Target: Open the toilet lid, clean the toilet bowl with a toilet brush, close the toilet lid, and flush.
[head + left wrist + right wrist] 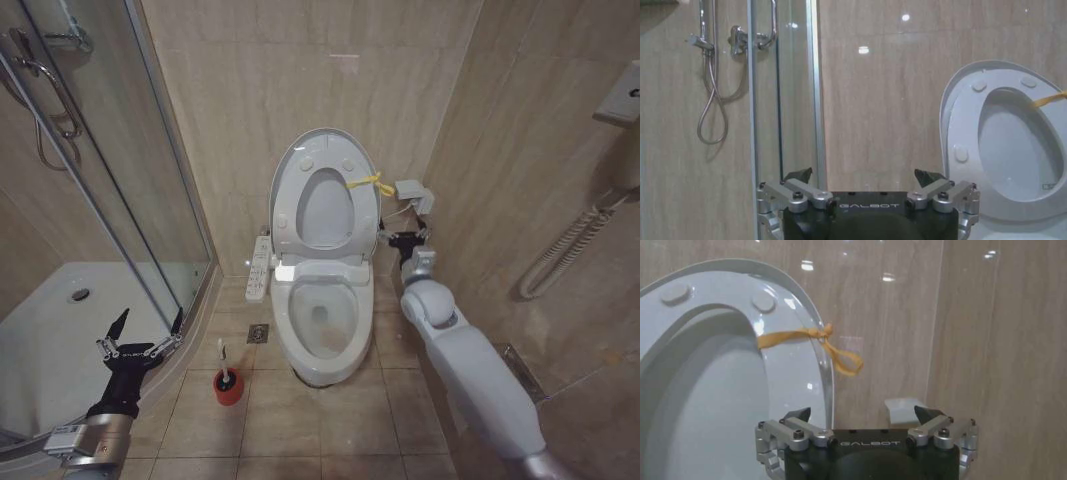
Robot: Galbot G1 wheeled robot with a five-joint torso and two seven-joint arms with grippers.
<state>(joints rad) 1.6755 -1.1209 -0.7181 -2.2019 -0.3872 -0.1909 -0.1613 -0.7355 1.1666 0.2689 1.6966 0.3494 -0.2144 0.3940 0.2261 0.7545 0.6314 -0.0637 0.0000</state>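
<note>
Lid (325,195) stands raised against the wall, bowl (322,318) exposed. Brush (224,365) sits in its red cup at the bowl's 9 o'clock. Left gripper (140,330), fingers spread, hangs at the brush's 9 o'clock; right gripper (863,416), also spread, sits at the lid's 3 o'clock. An off-centre grasp could topple the cup.

One white glossy oval plastic toilet lid (326,160), raised. One white ceramic oval toilet bowl (322,325). One white-handled toilet brush (222,357) in one small red round cup holder (229,389). One yellow strap (369,183). One white remote panel (259,268). Two black metal grippers: left (141,329), right (406,241).
</note>
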